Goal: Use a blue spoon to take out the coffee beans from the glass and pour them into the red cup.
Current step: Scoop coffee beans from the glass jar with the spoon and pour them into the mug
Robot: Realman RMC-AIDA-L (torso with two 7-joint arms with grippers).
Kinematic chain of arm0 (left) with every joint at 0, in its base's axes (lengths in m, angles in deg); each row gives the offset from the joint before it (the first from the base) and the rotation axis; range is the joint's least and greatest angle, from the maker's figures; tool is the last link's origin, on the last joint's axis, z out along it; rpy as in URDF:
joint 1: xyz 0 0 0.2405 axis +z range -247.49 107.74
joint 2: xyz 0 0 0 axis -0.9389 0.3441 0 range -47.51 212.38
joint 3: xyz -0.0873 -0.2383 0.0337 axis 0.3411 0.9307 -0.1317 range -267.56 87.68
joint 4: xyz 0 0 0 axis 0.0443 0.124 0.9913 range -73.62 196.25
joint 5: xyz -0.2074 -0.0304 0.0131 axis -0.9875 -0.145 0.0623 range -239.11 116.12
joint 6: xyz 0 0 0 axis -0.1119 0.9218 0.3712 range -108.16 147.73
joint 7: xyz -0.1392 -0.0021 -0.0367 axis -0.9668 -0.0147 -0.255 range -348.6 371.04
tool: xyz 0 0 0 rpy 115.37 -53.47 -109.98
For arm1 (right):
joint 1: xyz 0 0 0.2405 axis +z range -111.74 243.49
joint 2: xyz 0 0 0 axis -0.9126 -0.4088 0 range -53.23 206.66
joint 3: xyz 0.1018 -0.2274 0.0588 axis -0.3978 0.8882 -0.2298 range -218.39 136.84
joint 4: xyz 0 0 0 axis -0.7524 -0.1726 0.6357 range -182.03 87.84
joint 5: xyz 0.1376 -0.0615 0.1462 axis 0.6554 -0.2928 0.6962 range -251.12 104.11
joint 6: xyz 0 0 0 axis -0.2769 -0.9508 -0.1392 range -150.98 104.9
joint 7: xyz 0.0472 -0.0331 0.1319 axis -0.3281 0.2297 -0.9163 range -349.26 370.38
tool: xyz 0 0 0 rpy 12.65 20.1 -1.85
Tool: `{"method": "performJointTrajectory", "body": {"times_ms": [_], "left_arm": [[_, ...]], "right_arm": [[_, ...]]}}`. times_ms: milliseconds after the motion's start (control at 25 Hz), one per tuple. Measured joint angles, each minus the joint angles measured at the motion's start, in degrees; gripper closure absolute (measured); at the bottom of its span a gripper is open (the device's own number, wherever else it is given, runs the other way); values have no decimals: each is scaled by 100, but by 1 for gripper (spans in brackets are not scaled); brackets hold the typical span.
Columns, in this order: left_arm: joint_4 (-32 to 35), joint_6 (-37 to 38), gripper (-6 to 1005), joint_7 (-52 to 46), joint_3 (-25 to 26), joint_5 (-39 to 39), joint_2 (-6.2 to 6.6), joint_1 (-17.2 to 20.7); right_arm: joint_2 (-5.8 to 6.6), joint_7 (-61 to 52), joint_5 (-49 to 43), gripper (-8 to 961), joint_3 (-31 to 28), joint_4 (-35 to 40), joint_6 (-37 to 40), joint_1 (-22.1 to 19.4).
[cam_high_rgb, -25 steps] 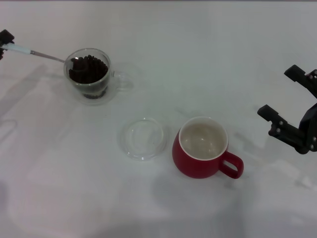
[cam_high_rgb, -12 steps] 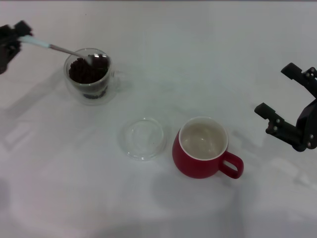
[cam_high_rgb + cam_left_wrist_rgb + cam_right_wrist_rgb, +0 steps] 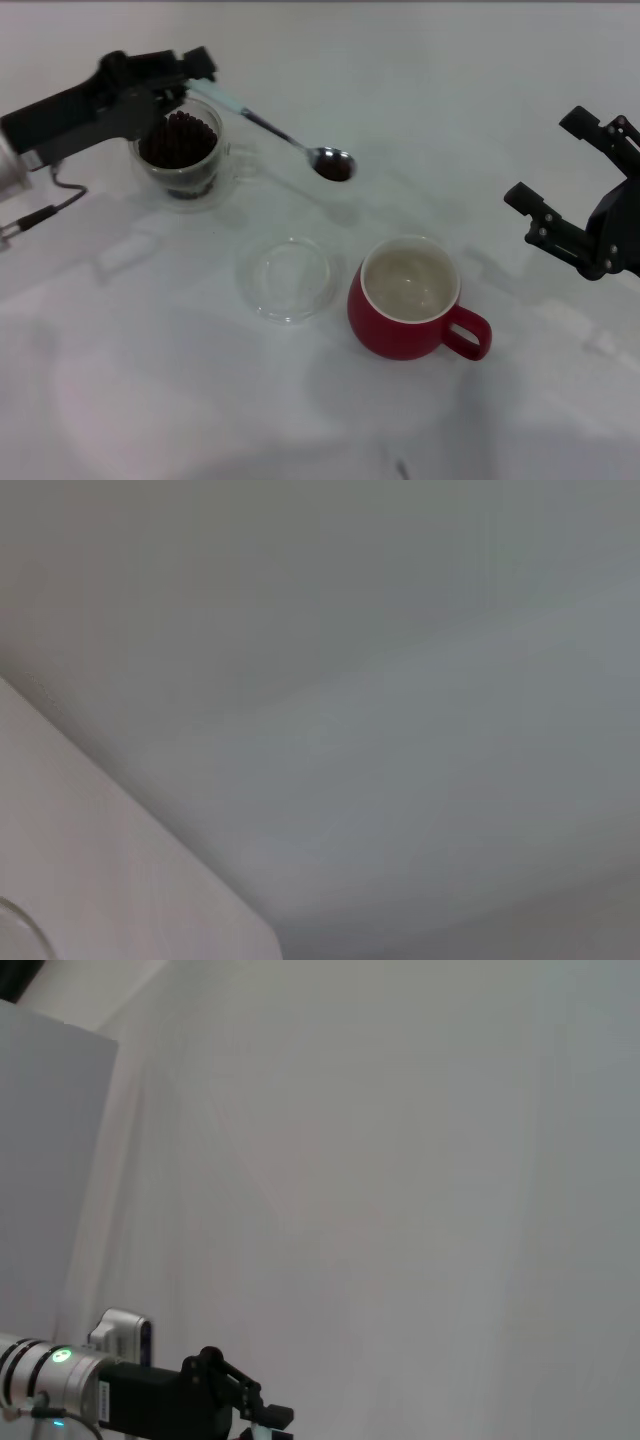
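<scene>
starting on the left of the head view, we see the left gripper (image 3: 192, 72) reaching in over the glass (image 3: 181, 152), its fingers pinched on the pale blue handle end of the spoon (image 3: 283, 133). the spoon slopes down and away from that grip toward the middle of the table (image 3: 420, 90), held clear of the surface, with its thin metal neck leading to the bowl. in the bowl sits a small dark load of coffee beans (image 3: 335, 170). the bowl hangs between the glass and the red cup (image 3: 409, 299), nearer to the far side of the cup than over it, and touches neither.

the glass stands under the left arm, partly covered by it, and more coffee beans fill it to near the rim. its loop handle points toward the middle of the table.

nearer to us, a flat clear round dish (image 3: 288, 278) lies on the table just beside the red cup, not touching it. the red cup stands upright, its pale inside showing nothing in it, its handle turned toward the right.

at the far right, the right gripper (image 3: 560, 180) hovers above the table well apart from the cup, its two fingers spread wide with nothing between them.

in the right wrist view we catch the left gripper (image 3: 262, 1412) far off at the bottom, against a plain pale surface.
</scene>
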Motion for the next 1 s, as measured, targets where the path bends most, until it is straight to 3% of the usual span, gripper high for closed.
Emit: {"method": "performJointTrajectory", "body": {"times_ms": [480, 520, 1000], "left_arm": [[64, -69, 872, 69, 0, 837, -228, -491], [48, -151, 872, 222, 0, 1112, -262, -656], [-92, -650, 872, 1102, 0, 1984, -308, -1548]], "right_arm": [[-9, 0, 3, 77, -6, 21, -29, -51], [-9, 0, 3, 77, -6, 21, -29, -52], [-9, -6, 2, 77, -18, 21, -83, -76]]}}
